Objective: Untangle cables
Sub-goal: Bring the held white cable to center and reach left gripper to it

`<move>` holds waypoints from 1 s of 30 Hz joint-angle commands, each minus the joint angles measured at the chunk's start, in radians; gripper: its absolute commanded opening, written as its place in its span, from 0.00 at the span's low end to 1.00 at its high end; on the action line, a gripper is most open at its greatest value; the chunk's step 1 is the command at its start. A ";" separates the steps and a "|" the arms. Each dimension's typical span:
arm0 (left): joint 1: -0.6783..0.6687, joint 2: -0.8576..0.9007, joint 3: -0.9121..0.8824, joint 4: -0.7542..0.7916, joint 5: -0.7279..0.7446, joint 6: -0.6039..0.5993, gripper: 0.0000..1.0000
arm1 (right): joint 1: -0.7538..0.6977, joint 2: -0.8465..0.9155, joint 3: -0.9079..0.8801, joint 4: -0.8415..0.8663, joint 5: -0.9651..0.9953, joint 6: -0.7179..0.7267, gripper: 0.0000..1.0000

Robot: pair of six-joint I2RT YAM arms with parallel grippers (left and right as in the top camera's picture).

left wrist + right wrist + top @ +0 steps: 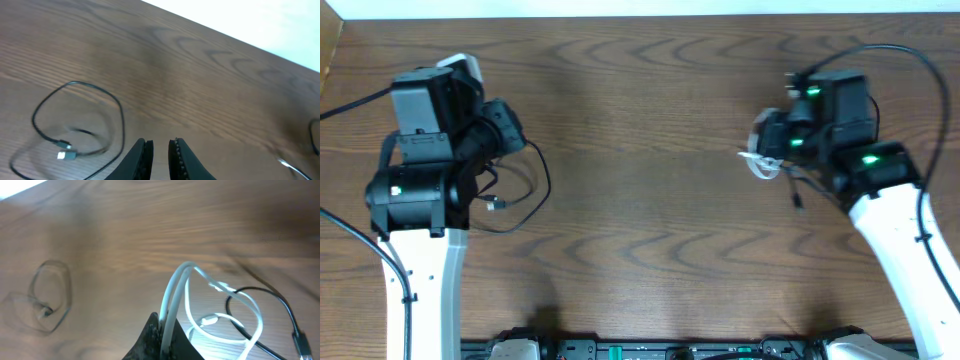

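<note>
Right wrist shows hand (162, 328) pinching white cable (170, 292).

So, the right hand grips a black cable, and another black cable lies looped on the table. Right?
No. The right wrist view shows the right hand gripping the white cable, not a black one. A black cable does lie looped on the table.

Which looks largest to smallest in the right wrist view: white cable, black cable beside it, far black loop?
1. white cable, nearest the camera, so its true size is unsure.
2. black cable.
3. far black loop, blurred.
</note>
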 commanded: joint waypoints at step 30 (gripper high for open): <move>-0.185 0.087 -0.035 0.015 0.251 0.089 0.24 | 0.340 -0.010 0.022 0.107 0.043 -0.020 0.01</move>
